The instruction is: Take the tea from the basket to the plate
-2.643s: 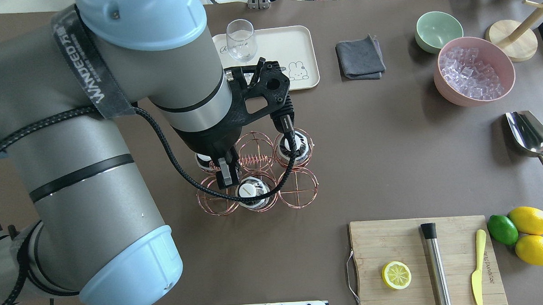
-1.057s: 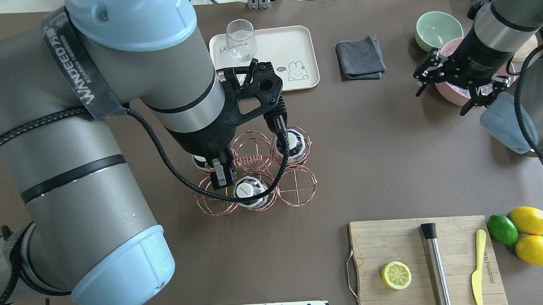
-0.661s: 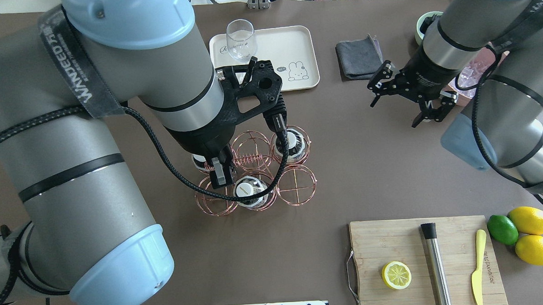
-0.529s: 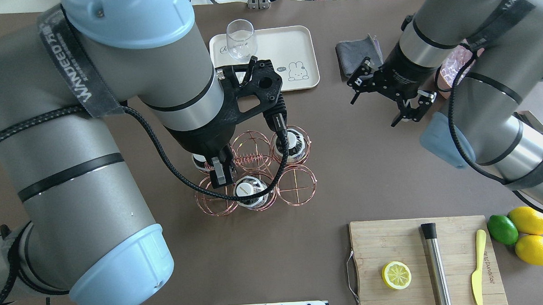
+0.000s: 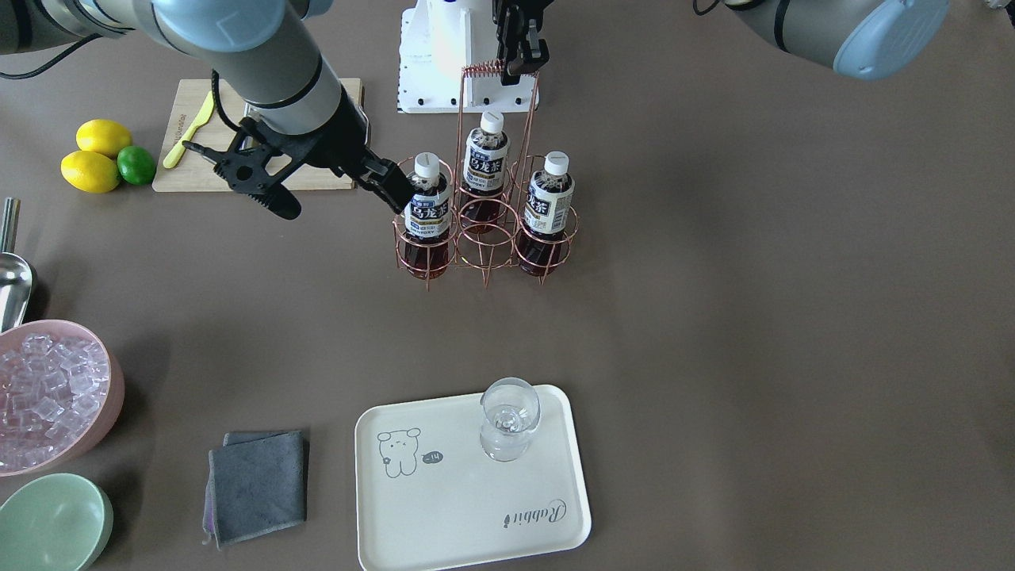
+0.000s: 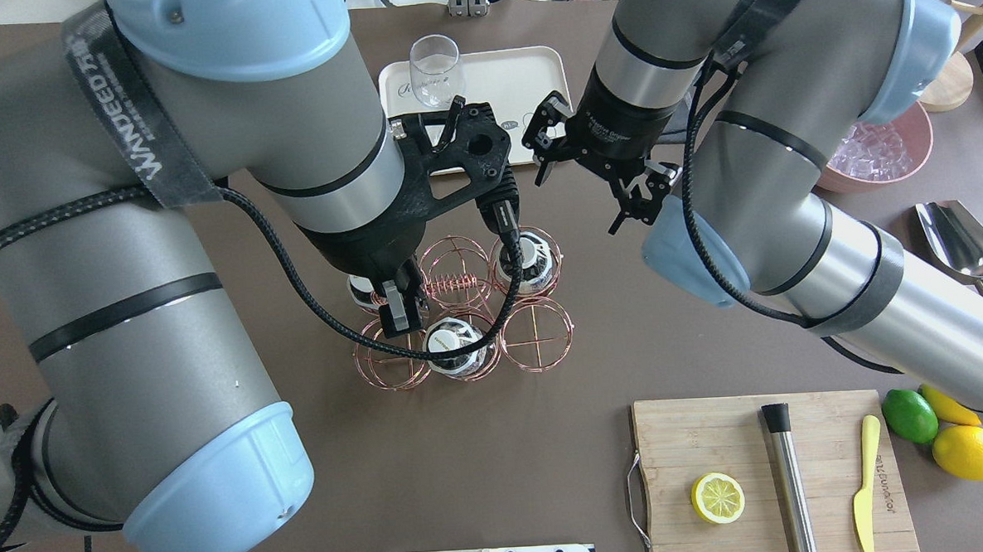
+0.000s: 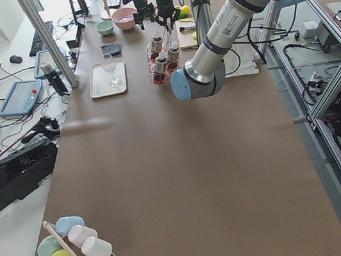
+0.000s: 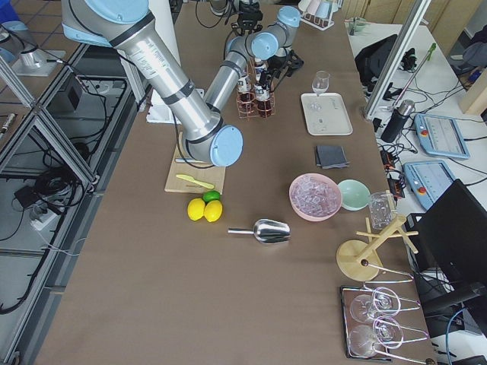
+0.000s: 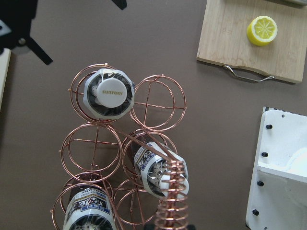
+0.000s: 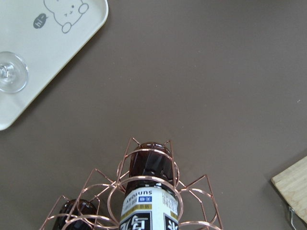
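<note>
- You see the right gripper (image 5: 347, 203) hanging just beside the basket (image 5: 484, 238) on the tabletop (image 5: 714, 317), its fingers spread wide and holding nothing.
- The nearest tea bottle (image 5: 427, 208) stands upright in a corner ring of the basket. It is close by one of the right gripper's fingers (image 5: 390, 181) but outside the gap between them, and you cannot tell whether finger and bottle touch.
- Copper wire rings that bottle all round, and in the overhead view a black cable (image 6: 513, 246) from the left wrist crosses its white cap.
- A second tea bottle (image 5: 485, 162) and a third tea bottle (image 5: 547, 194) stand upright in other rings, beyond the nearest one from the right gripper.
- The left gripper (image 6: 401, 299) is clamped on the coiled top of the basket's tall handle, above the middle of the basket.
- The plate (image 5: 460, 500) lies well apart from both grippers, across bare tabletop from the basket, on the side away from the robot's base.
- A wine glass (image 5: 507, 416) stands on the plate at the edge nearest the grippers.
- A folded grey cloth (image 5: 258, 484), a pink bowl of ice (image 5: 47, 396) and a green bowl (image 5: 51, 519) lie beside the plate, out on the right gripper's side.
- Behind the right gripper, toward the robot, a cutting board (image 6: 714, 432) carries a lemon half (image 6: 717, 498), a steel bar (image 6: 786, 470) and a yellow knife (image 6: 866, 484).
</note>
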You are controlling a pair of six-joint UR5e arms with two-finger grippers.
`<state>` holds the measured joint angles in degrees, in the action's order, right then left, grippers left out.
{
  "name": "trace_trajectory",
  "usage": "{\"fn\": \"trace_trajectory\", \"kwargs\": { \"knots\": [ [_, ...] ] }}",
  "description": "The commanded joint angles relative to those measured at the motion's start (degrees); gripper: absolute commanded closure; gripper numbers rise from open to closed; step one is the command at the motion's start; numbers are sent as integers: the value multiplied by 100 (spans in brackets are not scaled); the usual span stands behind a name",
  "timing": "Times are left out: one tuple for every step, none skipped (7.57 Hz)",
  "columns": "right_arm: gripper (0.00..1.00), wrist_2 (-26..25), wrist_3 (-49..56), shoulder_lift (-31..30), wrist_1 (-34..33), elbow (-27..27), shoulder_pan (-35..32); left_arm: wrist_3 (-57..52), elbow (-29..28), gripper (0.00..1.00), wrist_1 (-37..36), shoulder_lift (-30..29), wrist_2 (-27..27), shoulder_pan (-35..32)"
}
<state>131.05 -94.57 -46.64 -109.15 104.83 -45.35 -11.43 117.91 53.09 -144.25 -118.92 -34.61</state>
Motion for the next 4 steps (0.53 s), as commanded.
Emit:
{"fn": "trace_trajectory", "kwargs": {
  "knots": [
    [1,-317,-44,120,-71,20,536,0,4,100,0,20,0,-2],
    [10,-308,-44,146,-71,11,580,0,-5,100,0,11,0,-2],
    [13,-291,-44,198,-71,-15,598,0,4,100,-9,11,0,-2],
    [14,-282,-44,269,-63,-76,598,0,4,100,-9,11,0,-2]
  ]
}}
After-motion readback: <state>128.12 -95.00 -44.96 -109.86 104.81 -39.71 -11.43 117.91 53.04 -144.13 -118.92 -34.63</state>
